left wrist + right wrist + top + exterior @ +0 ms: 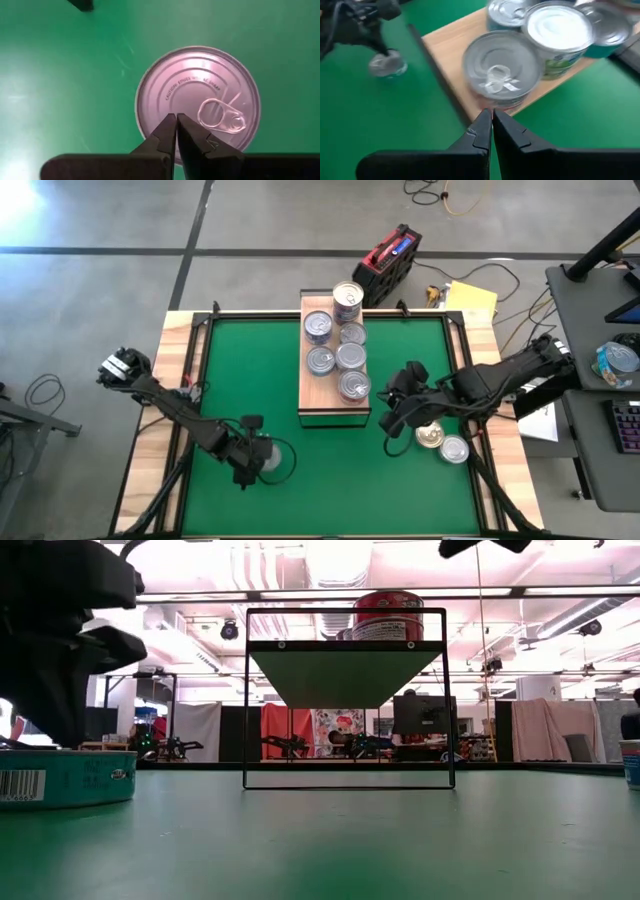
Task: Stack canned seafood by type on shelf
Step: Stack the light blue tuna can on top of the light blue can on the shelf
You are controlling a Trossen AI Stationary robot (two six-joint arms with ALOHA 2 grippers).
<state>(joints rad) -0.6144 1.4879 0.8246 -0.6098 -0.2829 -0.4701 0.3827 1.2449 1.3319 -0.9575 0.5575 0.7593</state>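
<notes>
Task looks well underway but not finished, judging from the layout. The shelf (334,408) sits on the green mat (250,370), running from the mat's far edge toward its middle, and already carries most of the cans (340,345): five silver-lidded tins lying in two loose rows, plus a taller red-labelled stack (347,299) at the shelf's far end. Whether they are sorted properly by type I cannot tell from here; labels are mostly hidden. Still off the shelf: one silver can (271,458) out on the mat, well left of the shelf's near end, and two more to the right of that end, a gold-lidded can (430,437) and a silver-lidded one (455,449) just beside it. So three cans are probably left to place. The left gripper (176,121) hangs right over the lone silver can (199,97), fingers pressed together, gripping nothing, tips above the lid near the pull tab. The right gripper (491,118) hovers just off the shelf's near right corner, fingers also pressed together and empty, pointing at the nearest shelf can (501,70). Cans look small, round, flat, shiny ribbed lids with ring pulls; the left one has a teal side band and a barcode.
</notes>
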